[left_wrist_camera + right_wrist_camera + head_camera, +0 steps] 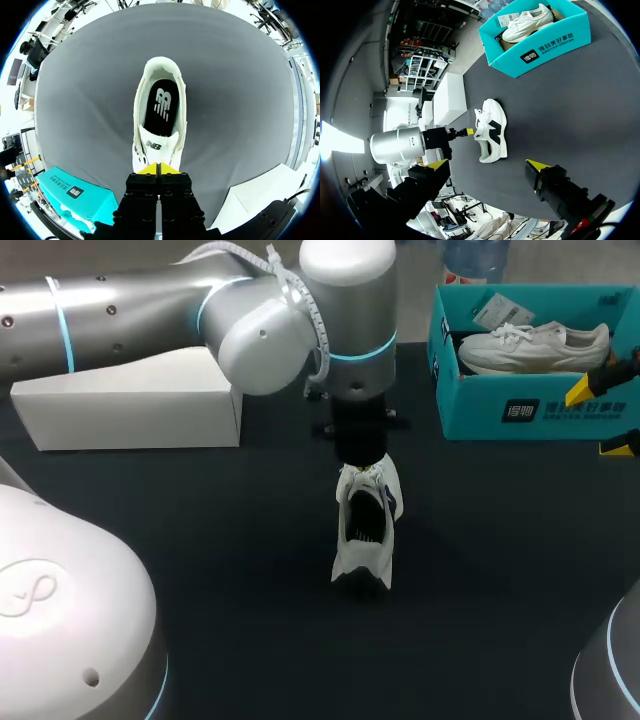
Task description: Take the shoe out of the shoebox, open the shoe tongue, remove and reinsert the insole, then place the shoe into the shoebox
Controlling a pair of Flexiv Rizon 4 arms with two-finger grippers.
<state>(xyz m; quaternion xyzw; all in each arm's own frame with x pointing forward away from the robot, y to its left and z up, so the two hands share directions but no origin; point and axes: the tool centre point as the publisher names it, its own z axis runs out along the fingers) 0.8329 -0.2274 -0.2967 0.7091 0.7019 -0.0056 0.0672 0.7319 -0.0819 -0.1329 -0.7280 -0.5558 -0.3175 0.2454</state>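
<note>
Jaws of the left gripper (159, 168) are pinching shut on the tongue (156, 146) of the shoe (366, 525), which is standing on the table (200, 540) well apart from the shoebox (540, 410) — so taking it out looks done. The insole (161, 105) is lying inside; pulling, refitting and boxing remain. The right gripper (487, 165) is hanging spread wide — empty.

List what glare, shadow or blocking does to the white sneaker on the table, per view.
Head view: the left arm hides the white sneaker's laces; its opening lies in shadow. Left wrist view: even light, black insole plain, the left gripper covering the tongue's tip. Right wrist view: sneaker unblocked, no glare on the dark tabletop.
</note>
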